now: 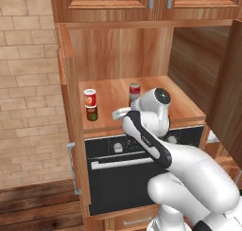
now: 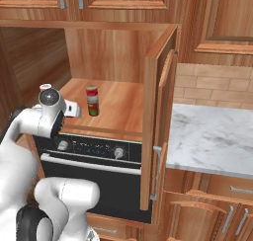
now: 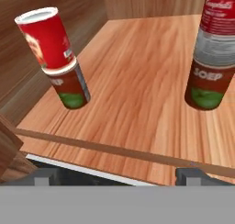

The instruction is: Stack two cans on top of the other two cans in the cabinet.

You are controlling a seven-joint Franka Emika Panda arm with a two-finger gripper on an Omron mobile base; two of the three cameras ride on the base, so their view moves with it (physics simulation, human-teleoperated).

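Note:
Two stacks stand on the cabinet shelf [image 3: 133, 71]. On the left, a bright red-and-white can [image 3: 46, 37] sits tilted-looking atop a dark red-and-green can [image 3: 72, 87]; the same pair shows in the left base view [image 1: 90, 97] [image 1: 91, 113]. On the right, another red-and-white can [image 3: 219, 30] rests on the second dark can [image 3: 205, 86], partly behind my arm [image 1: 134, 90]. My gripper [image 3: 117, 176] hovers at the shelf's front edge between the stacks, open, with nothing between its fingertips [image 3: 46, 175].
A black oven [image 1: 127, 173] sits under the shelf. Cabinet doors stand swung open at the left [image 1: 70, 121] and right [image 2: 158, 116] of the niche. A marble counter [image 2: 212, 136] lies to the right, panelled upper doors [image 1: 108, 0] above.

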